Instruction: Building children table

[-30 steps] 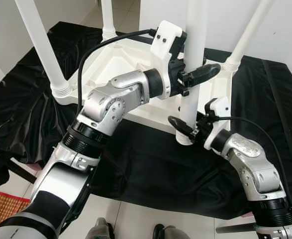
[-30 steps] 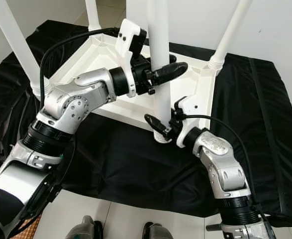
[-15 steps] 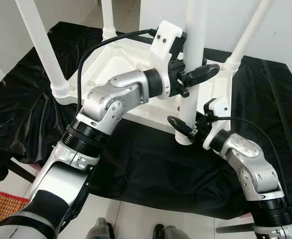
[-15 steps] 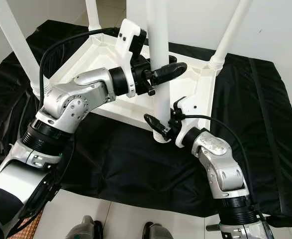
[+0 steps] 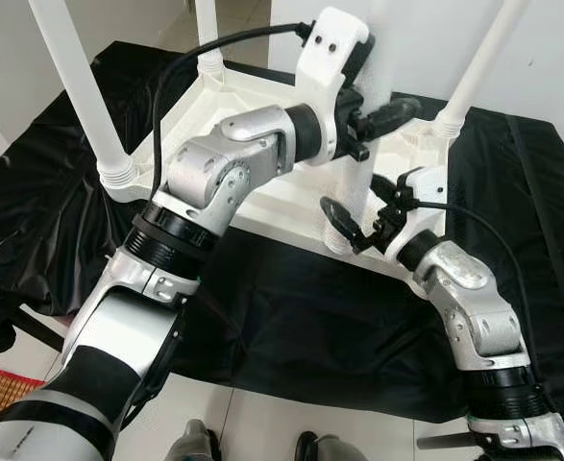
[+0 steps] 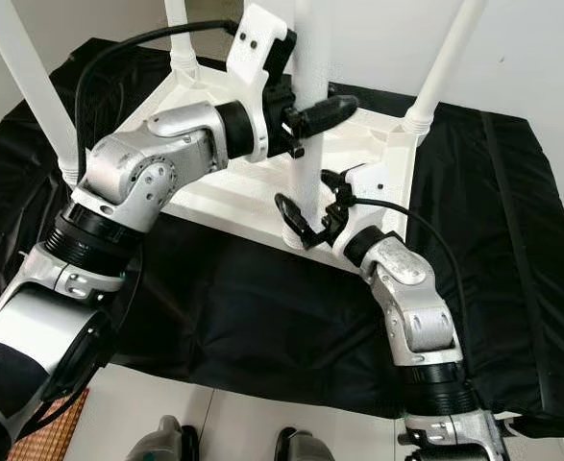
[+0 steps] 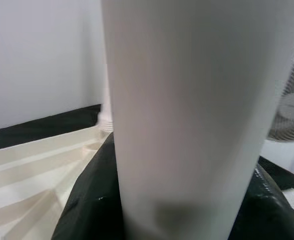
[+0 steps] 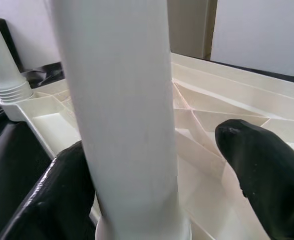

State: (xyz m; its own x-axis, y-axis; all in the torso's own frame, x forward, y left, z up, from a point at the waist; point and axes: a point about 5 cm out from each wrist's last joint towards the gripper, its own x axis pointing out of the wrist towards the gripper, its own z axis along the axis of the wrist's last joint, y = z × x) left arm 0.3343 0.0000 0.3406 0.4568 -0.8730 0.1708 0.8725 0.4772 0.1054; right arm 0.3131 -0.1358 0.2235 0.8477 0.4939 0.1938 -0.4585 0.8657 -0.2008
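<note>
Resting surface: black crinkled cloth (image 5: 291,317) spread over a work table on pale tiled floor (image 5: 262,423).
Table: white moulded plastic tabletop (image 6: 224,197), upside down on the cloth, ribbed underside facing up.
Fitted legs: three white tubular plastic legs standing up from its corners, namely the left corner (image 5: 75,86), the far corner (image 5: 208,34) and the right corner (image 5: 478,67).
Fourth leg: white tubular plastic leg (image 6: 310,144), upright well left of the near corner, its ringed foot at the tabletop's edge.
Left gripper (image 5: 373,120): black fingers clamped on the fourth leg, high on the shaft.
Right gripper (image 5: 354,221): low on the same leg just above its foot; fingers (image 8: 257,170) spread to either side of the shaft, contact uncertain.
</note>
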